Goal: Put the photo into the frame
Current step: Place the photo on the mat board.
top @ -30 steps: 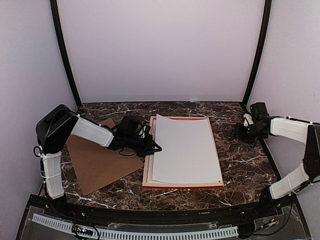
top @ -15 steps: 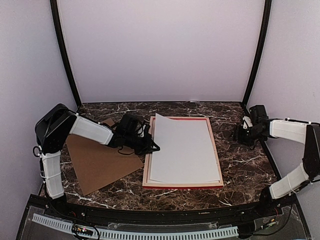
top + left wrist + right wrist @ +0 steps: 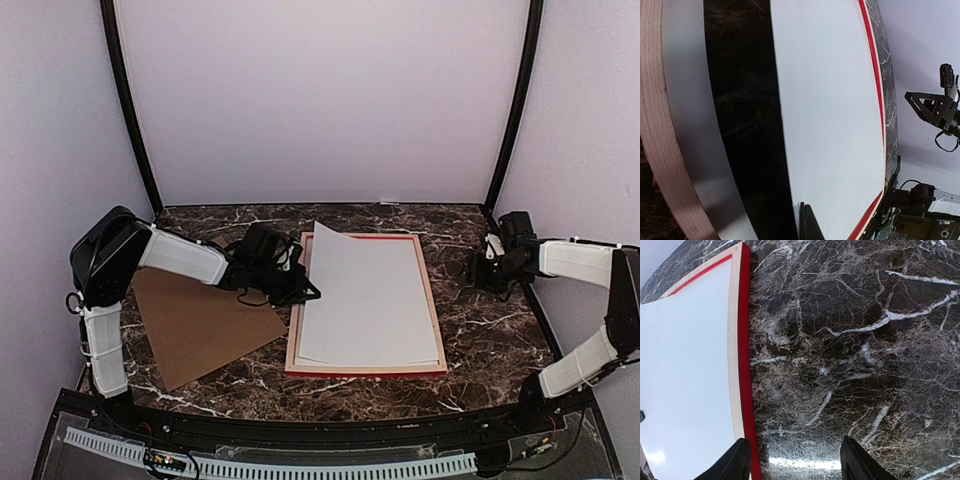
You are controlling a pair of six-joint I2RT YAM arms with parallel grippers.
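The frame [image 3: 432, 300] lies flat mid-table, its red edge and pale wood rails showing. The photo [image 3: 370, 300] rests in it with its plain white back up, its left edge raised off the frame. My left gripper [image 3: 305, 292] is shut on that left edge. In the left wrist view a black fingertip [image 3: 807, 222] presses the white photo [image 3: 830, 115], with dark shadow beneath it and the frame's pale rail [image 3: 660, 150] at left. My right gripper [image 3: 480, 268] hovers open over bare marble, right of the frame [image 3: 742, 340]; its fingers [image 3: 737, 460] hold nothing.
A plain brown backing board [image 3: 200, 325] lies on the marble table [image 3: 490, 330] left of the frame, under the left arm. Black posts and pale walls close in the back and sides.
The left gripper has drawn the photo's left edge slightly left and back, so the sheet sits more squarely between the frame's rails. The right gripper has barely moved.
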